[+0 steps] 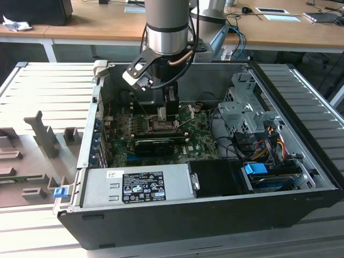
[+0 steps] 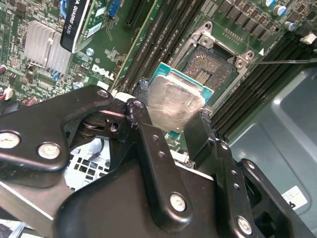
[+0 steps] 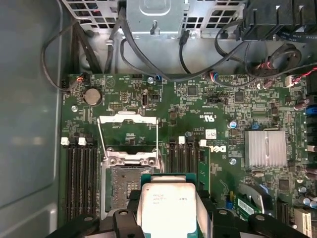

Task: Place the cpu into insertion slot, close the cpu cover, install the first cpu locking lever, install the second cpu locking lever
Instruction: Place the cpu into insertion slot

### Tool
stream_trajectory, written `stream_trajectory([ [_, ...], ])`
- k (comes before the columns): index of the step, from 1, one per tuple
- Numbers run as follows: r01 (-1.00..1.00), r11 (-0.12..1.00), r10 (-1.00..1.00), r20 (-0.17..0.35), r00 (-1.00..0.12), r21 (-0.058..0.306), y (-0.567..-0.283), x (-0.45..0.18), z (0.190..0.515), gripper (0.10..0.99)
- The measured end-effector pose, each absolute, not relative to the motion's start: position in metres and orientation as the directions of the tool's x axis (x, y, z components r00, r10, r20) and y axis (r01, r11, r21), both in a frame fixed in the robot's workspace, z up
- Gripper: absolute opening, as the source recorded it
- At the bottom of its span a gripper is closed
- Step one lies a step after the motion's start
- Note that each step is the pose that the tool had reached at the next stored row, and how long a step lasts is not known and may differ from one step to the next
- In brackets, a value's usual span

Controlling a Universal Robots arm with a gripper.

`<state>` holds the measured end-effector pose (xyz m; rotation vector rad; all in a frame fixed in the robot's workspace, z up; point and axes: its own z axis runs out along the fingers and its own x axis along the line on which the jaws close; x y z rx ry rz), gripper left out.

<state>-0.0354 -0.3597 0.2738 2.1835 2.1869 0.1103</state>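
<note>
My gripper (image 2: 171,116) is shut on the cpu (image 2: 176,99), its black fingers (image 2: 141,106) pressing two opposite edges. The chip's silver-grey face shows in both wrist views, and it hangs a little above the board, overlapping one side of the insertion slot (image 3: 121,181). The slot's dark pin field (image 2: 208,67) lies uncovered. The cpu cover (image 3: 128,119) stands flipped open at the slot's far edge, with thin wire levers (image 3: 100,141) raised beside it. In the exterior view the gripper (image 1: 170,113) hangs inside the open computer case over the slot (image 1: 161,125).
Memory slots (image 3: 81,173) flank the socket. A finned heat sink (image 3: 265,148) and a black graphics card (image 1: 158,144) sit nearby on the green motherboard. Cables (image 3: 148,59), a drive cage (image 1: 244,107) and the power supply (image 1: 134,185) line the case walls.
</note>
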Motion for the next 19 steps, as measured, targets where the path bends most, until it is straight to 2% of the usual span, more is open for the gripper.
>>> stream_trajectory([
  [19, 0.996, 0.001, 1.000, 0.013, -0.002, 0.085, -0.3584, -0.0349, 0.2649, 0.529],
])
